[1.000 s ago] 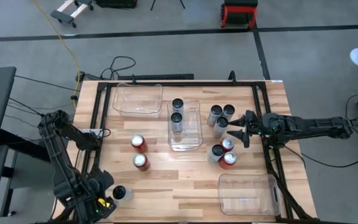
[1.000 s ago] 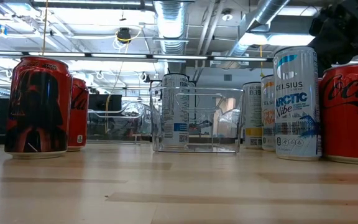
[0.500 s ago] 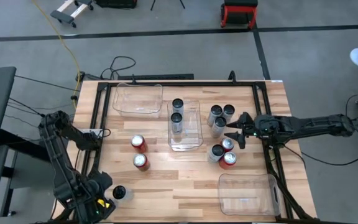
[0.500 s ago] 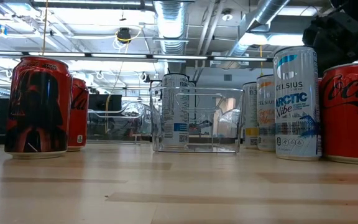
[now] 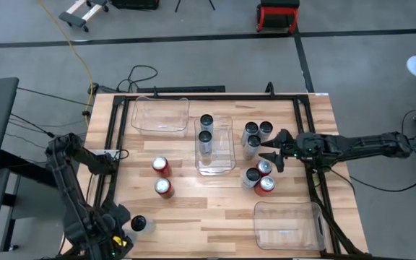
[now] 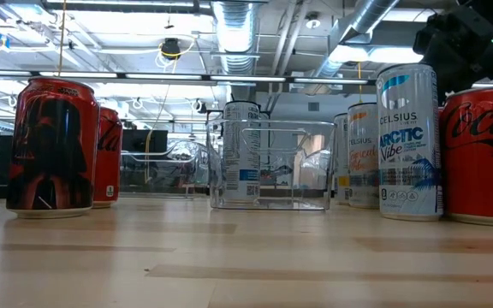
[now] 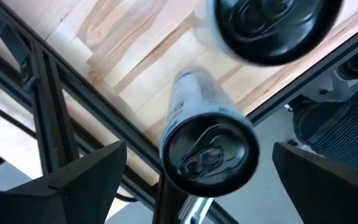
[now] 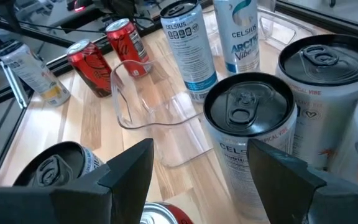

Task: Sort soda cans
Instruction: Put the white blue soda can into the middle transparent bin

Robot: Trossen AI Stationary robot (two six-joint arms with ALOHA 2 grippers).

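Note:
My left gripper (image 5: 114, 238) points down at the table's near left corner. It is open, with a finger on either side of an upright silver can with a dark top (image 7: 209, 152), clear of it. A second dark-topped can (image 5: 139, 224) stands beside it. My right gripper (image 5: 264, 150) reaches in from the right, open, at a silver-grey can (image 8: 247, 106) in a cluster of three (image 5: 251, 130). Two cans (image 5: 206, 130) stand in the middle bin (image 5: 226, 155). Two red cans (image 5: 162, 177) stand at centre left. My right gripper comes at the silver-grey can slanting down from the table's right. One finger (image 8: 278, 168) stands in front of the can's lower wall (image 8: 241, 174), and the other stands well clear of it. Whether that finger touches the can I cannot tell. The can stands upright on the table.
Clear bins stand at the far left (image 5: 161, 115) and near right (image 5: 287, 224). A silver can and two red ones (image 5: 260, 177) crowd just nearside of my right gripper. Black frame rails (image 5: 114, 144) run along the table's edges.
My right gripper has crept toward the table's left, and the silver-grey can before it has slid a little the same way, still upright. My left gripper has sunk slightly over its can at the near left corner.

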